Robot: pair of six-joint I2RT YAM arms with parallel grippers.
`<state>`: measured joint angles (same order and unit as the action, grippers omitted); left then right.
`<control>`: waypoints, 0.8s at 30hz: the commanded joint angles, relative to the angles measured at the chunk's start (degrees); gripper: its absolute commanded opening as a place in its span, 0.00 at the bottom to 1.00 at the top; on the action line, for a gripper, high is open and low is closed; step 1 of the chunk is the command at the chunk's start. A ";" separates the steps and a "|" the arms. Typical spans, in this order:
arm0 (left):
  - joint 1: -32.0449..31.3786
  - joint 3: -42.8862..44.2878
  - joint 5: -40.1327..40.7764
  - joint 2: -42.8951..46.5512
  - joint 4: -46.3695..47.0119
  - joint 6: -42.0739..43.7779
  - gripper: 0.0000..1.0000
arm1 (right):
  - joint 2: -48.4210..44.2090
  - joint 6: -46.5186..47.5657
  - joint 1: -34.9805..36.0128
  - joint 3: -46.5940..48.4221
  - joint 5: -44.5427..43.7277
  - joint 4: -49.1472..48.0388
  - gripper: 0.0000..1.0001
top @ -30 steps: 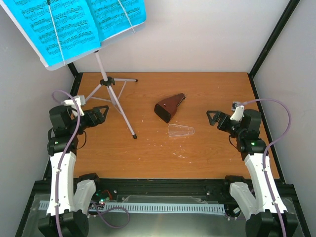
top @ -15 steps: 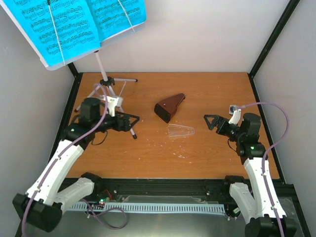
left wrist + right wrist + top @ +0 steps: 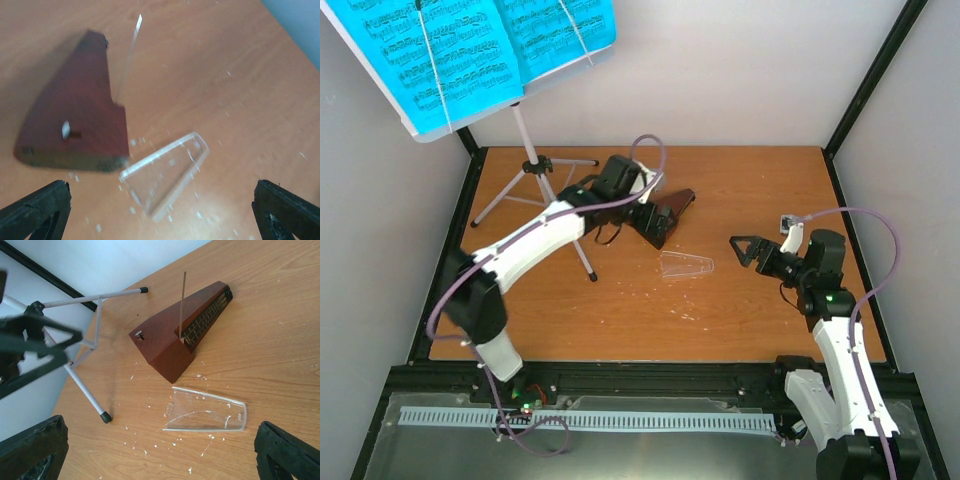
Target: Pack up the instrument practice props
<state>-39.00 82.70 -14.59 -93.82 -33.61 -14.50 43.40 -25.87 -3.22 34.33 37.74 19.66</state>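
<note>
Left gripper [image 3: 160, 212] near metronome [image 3: 75, 120], apex far-right

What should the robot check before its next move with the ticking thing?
1. Left hand open: ok, jaws wide, close to the metronome.
2. Right hand open and empty: ok.
3. Metronome standing up: not ok, it lies on its side.
4. Clear cover fitted: not ok, it lies loose, apart from the metronome.
5. Sheet music off the music stand: not ok, the pages sit on it.
6. Somewhere to pack things: cannot tell, nothing like that in view.
</note>
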 commanded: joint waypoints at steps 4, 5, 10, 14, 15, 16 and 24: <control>2.16 21.90 6.38 -18.82 -6.43 5.89 1.00 | 1.48 0.55 -0.12 1.73 3.46 0.37 1.00; 2.94 24.17 5.91 -21.03 -6.71 5.42 0.99 | 1.34 0.37 -0.12 1.87 3.79 0.45 1.00; 6.12 33.42 4.90 -27.77 -5.44 3.60 0.99 | -0.32 -0.56 -0.12 1.67 4.03 1.08 1.00; 7.27 40.46 3.23 -34.00 -6.52 3.79 0.99 | -0.23 -1.06 -0.12 1.23 3.50 1.34 1.00; 7.35 43.11 3.24 -35.83 -7.85 4.02 0.99 | -0.16 -1.20 -0.12 1.23 3.61 1.34 1.00; 7.46 45.59 3.41 -37.75 -9.25 4.33 0.98 | -0.08 -1.27 -0.12 1.24 3.72 1.35 1.00; 7.71 50.69 2.17 -43.68 -9.31 5.21 0.90 | -1.09 -1.08 -0.07 1.31 3.28 2.31 1.00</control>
<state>-31.03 130.26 -10.85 -135.61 -41.39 -10.52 43.53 -26.50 -3.22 34.44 40.86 21.15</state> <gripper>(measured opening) 0.908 0.999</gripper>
